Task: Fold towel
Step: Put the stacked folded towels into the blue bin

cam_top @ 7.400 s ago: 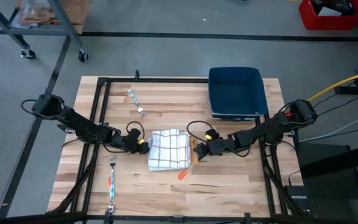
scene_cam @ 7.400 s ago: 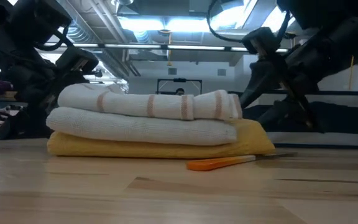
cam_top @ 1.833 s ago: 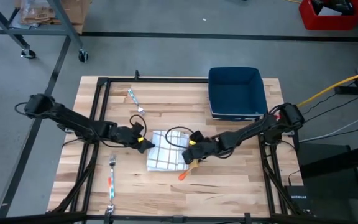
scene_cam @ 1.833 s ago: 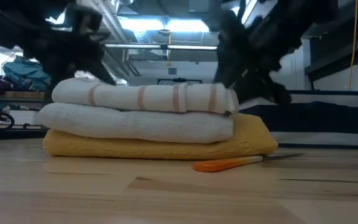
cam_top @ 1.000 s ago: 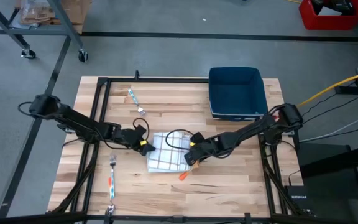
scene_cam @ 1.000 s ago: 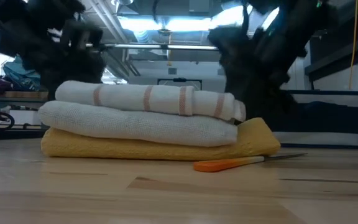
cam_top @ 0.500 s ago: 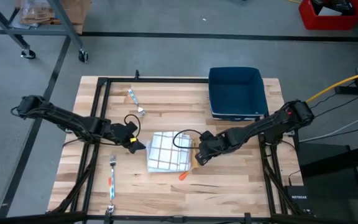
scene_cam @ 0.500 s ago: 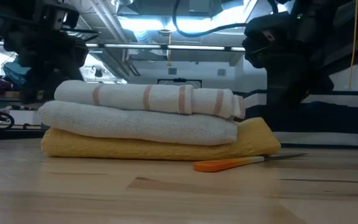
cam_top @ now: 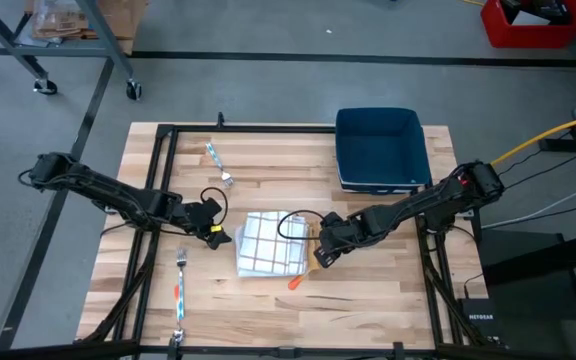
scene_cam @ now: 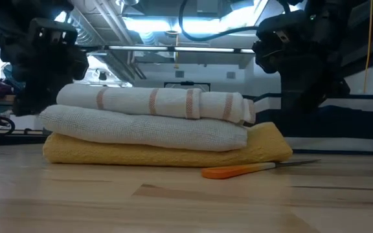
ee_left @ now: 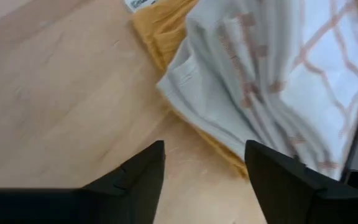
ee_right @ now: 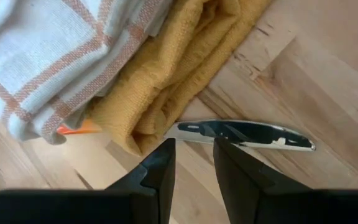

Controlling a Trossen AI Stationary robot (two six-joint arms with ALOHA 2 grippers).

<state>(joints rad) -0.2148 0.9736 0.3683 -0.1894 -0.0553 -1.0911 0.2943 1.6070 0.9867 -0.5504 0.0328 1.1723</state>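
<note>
So the folded checked towel (cam_top: 271, 243) is sitting roughly mid-bench, stacked on a mustard-yellow towel (scene_cam: 160, 152) that pokes out underneath. From the low view it's a neat three-layer pile: striped roll on top, white waffle layer, yellow at the bottom.

The left tool (cam_top: 215, 233) is just off the stack's left edge, fingers (ee_left: 135, 180) spread apart with nothing between them, only bare wood. The right tool (cam_top: 320, 255) is at the stack's right edge, fingers (ee_right: 160, 168) fairly close together with a narrow gap, not pinching anything, hovering right above a knife (ee_right: 241, 134) with an orange handle (scene_cam: 228, 171) that lies just beside the yellow towel.

The blue bin (cam_top: 380, 148) is at the far right corner of the bench and looks empty inside. There's also a fork (cam_top: 218, 163) toward the far edge and a fork (cam_top: 179, 290) near the front left corner.
</note>
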